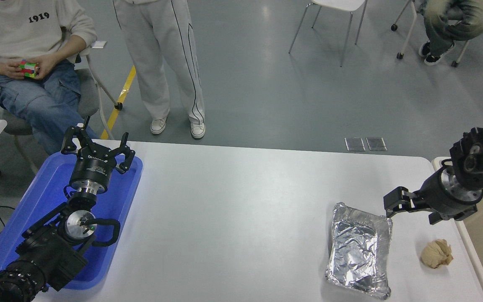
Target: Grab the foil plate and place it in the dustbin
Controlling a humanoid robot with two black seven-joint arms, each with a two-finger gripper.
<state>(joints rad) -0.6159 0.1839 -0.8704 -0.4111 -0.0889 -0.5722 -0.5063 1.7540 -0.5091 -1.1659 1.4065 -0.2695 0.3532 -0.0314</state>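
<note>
Head view: the foil plate [359, 250] lies flat on the white desk [233, 218] near its front right corner, long side running away from the camera, its wrinkled bottom facing up and its rim intact. The right gripper [393, 203] comes in from the right edge and hangs just at the plate's far right corner, its black tip overlapping that corner's rim in the picture; whether it touches the foil or sits above it cannot be told. From this angle the gripper's black fingers show spread apart, and nothing is seen held in it. The dustbin [468, 247] stands against the desk's right side, its pale rim running along the edge, with the right arm crossing over its near-far corner. A small tan wad of paper [436, 253] rests on the desk between the plate and the dustbin, apart from both.

The left gripper [97, 147] is parked at the lower left above a blue tray [27, 209], its fingers spread apart and empty. People sit and stand beyond the desk's far side.
</note>
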